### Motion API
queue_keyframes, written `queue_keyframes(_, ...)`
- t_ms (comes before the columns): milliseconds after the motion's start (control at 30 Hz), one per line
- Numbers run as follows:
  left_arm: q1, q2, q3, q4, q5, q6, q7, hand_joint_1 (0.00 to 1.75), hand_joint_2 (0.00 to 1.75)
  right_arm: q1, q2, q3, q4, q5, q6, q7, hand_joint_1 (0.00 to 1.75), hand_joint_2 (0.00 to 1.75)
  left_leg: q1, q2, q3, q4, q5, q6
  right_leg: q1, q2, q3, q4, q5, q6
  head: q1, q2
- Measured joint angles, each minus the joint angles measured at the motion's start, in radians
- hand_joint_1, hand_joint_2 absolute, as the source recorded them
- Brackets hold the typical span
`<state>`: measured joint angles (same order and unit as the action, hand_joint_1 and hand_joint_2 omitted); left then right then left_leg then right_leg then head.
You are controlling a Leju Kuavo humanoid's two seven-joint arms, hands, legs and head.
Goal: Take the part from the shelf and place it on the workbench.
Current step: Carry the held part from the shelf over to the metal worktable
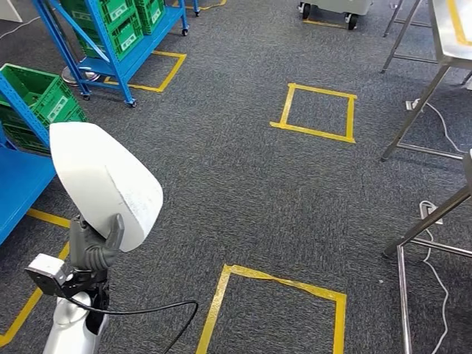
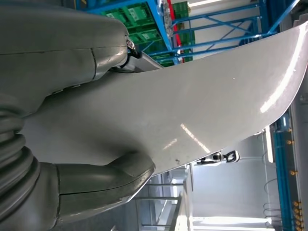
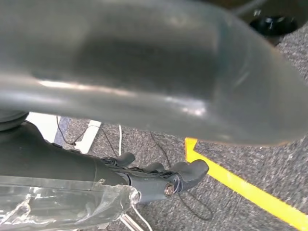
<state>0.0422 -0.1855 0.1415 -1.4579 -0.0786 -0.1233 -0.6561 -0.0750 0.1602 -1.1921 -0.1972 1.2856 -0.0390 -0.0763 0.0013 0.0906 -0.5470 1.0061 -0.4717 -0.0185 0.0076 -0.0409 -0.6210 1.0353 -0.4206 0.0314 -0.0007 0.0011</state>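
The part (image 1: 103, 181) is a white, curved, shell-like panel held up at the lower left of the head view. My left hand (image 1: 94, 247) grips its lower edge from below, thumb on the near face. In the left wrist view the part (image 2: 203, 106) sweeps across the picture, clamped between the grey thumb (image 2: 105, 185) and the fingers (image 2: 65, 53) on the other face. My right hand (image 3: 109, 168) hangs above the carpet, its dark fingers (image 3: 181, 175) apart from the thumb with nothing in them. The steel workbench (image 1: 448, 37) stands at the far right. The blue shelf (image 1: 19, 181) is at the left edge.
Blue racks with green crates (image 1: 119, 29) stand at the upper left. Yellow tape squares (image 1: 317, 133) (image 1: 278, 284) mark the grey carpet ahead. Steel table legs (image 1: 411, 114) and white cables (image 1: 431, 214) lie at the right. A wheeled cart (image 1: 328, 11) is at the back.
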Motion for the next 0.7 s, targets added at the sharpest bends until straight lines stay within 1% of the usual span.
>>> queue_keyframes(33, 0.0, 0.0, 0.0, -0.003, 0.0, 0.001, 0.0, 1.75, 1.75, 0.001, 0.0, 0.0, 0.0, 0.0, 0.0, 0.0, 0.0, 0.0, 0.001, 0.003, 0.001, -0.001, -0.002, -0.006, -0.002, 0.01, -0.001, -0.003, 0.002, -0.005, 0.0, 0.0)
queue_keyframes(67, -0.001, 0.0, 0.0, -0.007, 0.0, 0.001, 0.0, 1.75, 1.75, 0.003, 0.0, 0.0, 0.0, 0.0, 0.0, 0.0, 0.0, 0.0, 0.003, -0.007, 0.001, 0.004, -0.009, -0.011, -0.004, 0.021, 0.0, -0.007, 0.005, -0.01, -0.001, 0.0)
queue_keyframes(100, -0.001, 0.0, 0.0, -0.01, 0.0, 0.001, 0.0, 1.75, 1.75, 0.004, 0.0, 0.0, 0.0, 0.0, 0.0, 0.0, 0.0, 0.0, 0.004, -0.026, -0.006, 0.024, -0.026, -0.014, -0.007, 0.03, 0.003, -0.011, 0.008, -0.015, -0.002, 0.0)
queue_keyframes(133, -0.001, 0.0, 0.0, -0.013, 0.0, 0.002, 0.0, 1.75, 1.75, 0.003, -0.001, 0.0, 0.0, 0.0, 0.0, 0.0, 0.0, 0.0, 0.005, -0.05, -0.025, 0.066, -0.053, -0.016, -0.01, 0.039, 0.005, -0.014, 0.009, -0.019, -0.005, 0.0)
queue_keyframes(167, 0.0, 0.001, 0.001, -0.015, 0.0, 0.002, 0.0, 1.75, 1.75, 0.002, -0.001, 0.0, 0.0, 0.0, 0.0, 0.0, 0.0, 0.0, 0.005, -0.071, -0.054, 0.127, -0.085, -0.017, -0.011, 0.05, 0.005, -0.015, 0.01, -0.021, -0.006, 0.0)
queue_keyframes(200, 0.002, 0.001, 0.001, -0.016, 0.0, 0.003, 0.0, 1.75, 1.75, 0.0, -0.001, 0.0, 0.0, 0.0, 0.0, 0.0, 0.0, 0.0, 0.005, -0.082, -0.089, 0.197, -0.116, -0.017, -0.011, 0.061, 0.005, -0.015, 0.01, -0.023, -0.008, 0.0)
queue_keyframes(233, 0.004, 0.001, 0.001, -0.016, 0.0, 0.004, 0.0, 1.75, 1.75, -0.001, -0.001, 0.0, 0.0, 0.0, 0.0, 0.0, 0.0, 0.0, 0.005, -0.086, -0.12, 0.254, -0.133, -0.017, -0.011, 0.073, 0.005, -0.015, 0.009, -0.024, -0.008, 0.0)
queue_keyframes(267, 0.006, 0.001, 0.002, -0.016, 0.0, 0.005, 0.0, 1.75, 1.75, 0.0, -0.001, 0.0, 0.0, 0.0, 0.0, 0.0, 0.0, 0.0, 0.005, -0.087, -0.138, 0.283, -0.131, -0.017, -0.012, 0.086, 0.005, -0.015, 0.009, -0.024, -0.008, 0.0)
queue_keyframes(300, 0.008, 0.001, 0.002, -0.016, 0.0, 0.005, 0.0, 1.75, 1.75, 0.001, -0.001, 0.0, 0.0, 0.0, 0.001, 0.0, 0.0, 0.0, 0.006, -0.088, -0.139, 0.273, -0.107, -0.018, -0.013, 0.099, 0.006, -0.014, 0.009, -0.023, -0.008, 0.0)
queue_keyframes(333, 0.008, 0.001, 0.002, -0.016, 0.0, 0.005, 0.0, 1.75, 1.75, 0.002, -0.001, 0.0, 0.0, 0.001, 0.002, -0.001, 0.0, 0.0, 0.008, -0.094, -0.121, 0.226, -0.069, -0.019, -0.016, 0.113, 0.008, -0.014, 0.009, -0.02, -0.008, 0.0)
queue_keyframes(367, 0.008, 0.001, 0.002, -0.016, 0.0, 0.005, 0.0, 1.75, 1.75, 0.003, 0.0, 0.0, 0.0, 0.002, 0.004, -0.001, 0.0, 0.0, 0.012, -0.112, -0.093, 0.162, -0.028, -0.022, -0.018, 0.127, 0.008, -0.012, 0.009, -0.016, -0.008, 0.0)
queue_keyframes(400, 0.009, 0.001, 0.002, -0.016, 0.0, 0.005, 0.0, 1.75, 1.75, 0.002, 0.0, 0.0, 0.0, 0.002, 0.004, -0.001, 0.0, 0.0, 0.018, -0.139, -0.064, 0.095, 0.001, -0.025, -0.019, 0.14, 0.005, -0.007, 0.008, -0.01, -0.009, 0.0)
queue_keyframes(433, 0.009, 0.001, 0.002, -0.017, 0.0, 0.005, 0.0, 1.75, 1.75, 0.0, -0.001, 0.0, 0.0, 0.003, 0.004, -0.002, 0.0, 0.0, 0.023, -0.162, -0.044, 0.048, 0.015, -0.025, -0.019, 0.153, -0.001, -0.002, 0.008, -0.003, -0.01, 0.0)
queue_keyframes(467, 0.011, 0.001, 0.002, -0.017, 0.0, 0.005, 0.0, 1.75, 1.75, 0.0, -0.001, 0.0, 0.0, 0.003, 0.005, -0.002, 0.0, 0.0, 0.025, -0.179, -0.034, 0.023, 0.018, -0.023, -0.02, 0.164, -0.007, 0.001, 0.009, 0.003, -0.011, 0.0)
queue_keyframes(500, 0.012, 0.001, 0.002, -0.018, 0.0, 0.005, 0.0, 1.75, 1.75, 0.0, -0.001, 0.0, 0.0, 0.003, 0.005, -0.002, 0.0, 0.0, 0.024, -0.18, -0.032, 0.015, 0.014, -0.017, -0.021, 0.175, -0.014, 0.001, 0.011, 0.009, -0.011, 0.0)
queue_keyframes(533, 0.012, 0.001, 0.002, -0.018, 0.0, 0.005, 0.0, 1.75, 1.75, 0.002, -0.001, 0.0, 0.0, 0.003, 0.005, -0.002, 0.0, 0.0, 0.024, -0.168, -0.033, 0.016, 0.014, -0.009, -0.024, 0.186, -0.019, -0.001, 0.014, 0.014, -0.011, 0.0)
queue_keyframes(567, 0.012, 0.001, 0.002, -0.018, 0.0, 0.004, 0.0, 1.75, 1.75, 0.005, -0.001, 0.0, 0.0, 0.003, 0.006, -0.002, 0.0, 0.0, 0.023, -0.156, -0.031, 0.016, 0.014, -0.002, -0.025, 0.183, -0.023, 0.0, 0.013, 0.018, -0.01, 0.0)
queue_keyframes(600, 0.011, 0.0, 0.002, -0.019, 0.0, 0.003, 0.0, 1.75, 1.75, 0.007, -0.001, 0.0, 0.0, 0.004, 0.007, -0.002, 0.0, 0.0, 0.023, -0.145, -0.03, 0.015, 0.015, 0.005, -0.023, 0.165, -0.031, 0.015, 0.004, 0.022, -0.007, 0.0)
queue_keyframes(633, 0.01, -0.001, 0.003, -0.019, 0.0, 0.002, 0.0, 1.75, 1.75, 0.007, -0.001, 0.0, 0.0, 0.004, 0.007, -0.002, 0.0, 0.0, 0.022, -0.132, -0.028, 0.014, 0.015, 0.011, -0.021, 0.136, -0.048, 0.05, -0.016, 0.025, -0.002, 0.0)
queue_keyframes(667, 0.01, -0.001, 0.003, -0.02, 0.0, 0.002, 0.0, 1.75, 1.75, 0.006, -0.001, 0.0, 0.0, 0.004, 0.007, -0.002, 0.0, 0.0, 0.019, -0.12, -0.027, 0.014, 0.014, 0.016, -0.018, 0.1, -0.075, 0.106, -0.044, 0.026, 0.001, 0.0)
queue_keyframes(700, 0.012, -0.001, 0.003, -0.02, 0.0, 0.001, 0.0, 1.75, 1.75, 0.003, 0.0, 0.0, 0.0, 0.004, 0.007, -0.002, 0.0, 0.0, 0.016, -0.105, -0.026, 0.014, 0.013, 0.019, -0.017, 0.073, -0.109, 0.175, -0.076, 0.028, 0.005, 0.0)
